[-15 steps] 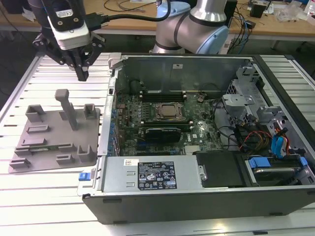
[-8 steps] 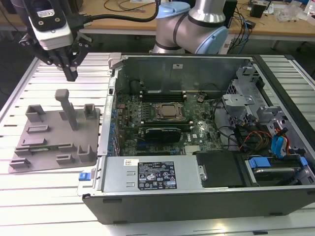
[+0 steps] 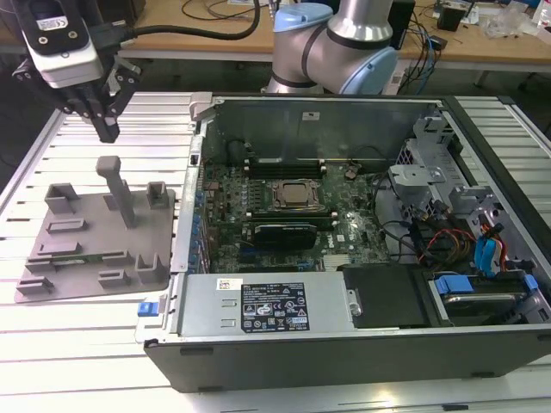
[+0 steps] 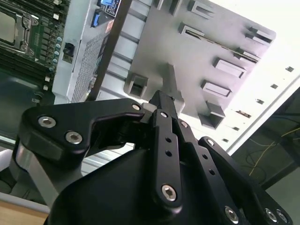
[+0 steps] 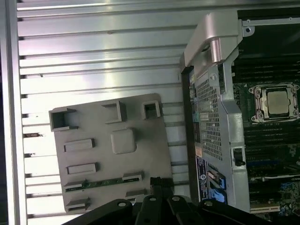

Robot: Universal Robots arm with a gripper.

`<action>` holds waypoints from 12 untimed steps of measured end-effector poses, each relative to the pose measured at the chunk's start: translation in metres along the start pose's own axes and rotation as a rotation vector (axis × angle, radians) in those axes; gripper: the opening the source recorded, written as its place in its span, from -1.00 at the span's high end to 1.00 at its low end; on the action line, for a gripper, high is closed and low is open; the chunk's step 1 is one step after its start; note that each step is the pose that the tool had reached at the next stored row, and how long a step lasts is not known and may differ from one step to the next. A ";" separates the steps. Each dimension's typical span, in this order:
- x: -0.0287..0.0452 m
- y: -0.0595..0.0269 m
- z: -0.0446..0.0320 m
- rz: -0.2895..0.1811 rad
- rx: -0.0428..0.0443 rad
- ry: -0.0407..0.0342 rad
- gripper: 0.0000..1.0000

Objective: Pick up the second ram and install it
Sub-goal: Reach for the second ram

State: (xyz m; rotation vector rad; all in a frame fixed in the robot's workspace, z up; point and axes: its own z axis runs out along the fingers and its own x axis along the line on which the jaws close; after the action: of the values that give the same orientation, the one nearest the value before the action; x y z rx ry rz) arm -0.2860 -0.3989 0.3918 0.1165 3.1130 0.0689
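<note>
Black sheet-steel case (image 3: pixel 344 361) lies open nearest. Beside it, a grey moulded tray (image 3: pixel 160 222) holds the ram (image 5: pixel 101 183), a thin green stick lying flat. Farther back, the black gripper (image 3: pixel 108 129) hangs above, clenched and empty.

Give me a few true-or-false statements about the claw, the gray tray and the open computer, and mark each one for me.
1. The claw hangs above the gray tray, outside the computer case. True.
2. The claw is carrying the thin green memory stick. False: the memory stick lies in a slot on the tray, as seen in the first wrist view.
3. The case is open, with the green motherboard showing. True.
4. A big fan covers the processor. False: the square silver processor sits bare in its socket.
5. The tray lies to the exterior view's right of the case. False: it lies to the exterior view's left.
</note>
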 end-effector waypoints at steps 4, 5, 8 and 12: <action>0.0160 -0.0011 0.0003 0.000 0.0000 -0.0001 0.84; 0.0177 -0.0012 0.0004 0.000 0.0001 0.0000 0.84; 0.0211 -0.0015 0.0009 0.000 0.0000 0.0000 0.84; 0.0244 -0.0018 0.0011 0.000 0.0000 0.0000 0.84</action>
State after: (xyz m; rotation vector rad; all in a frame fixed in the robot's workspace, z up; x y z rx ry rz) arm -0.3105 -0.3987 0.3901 0.1165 3.1130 0.0690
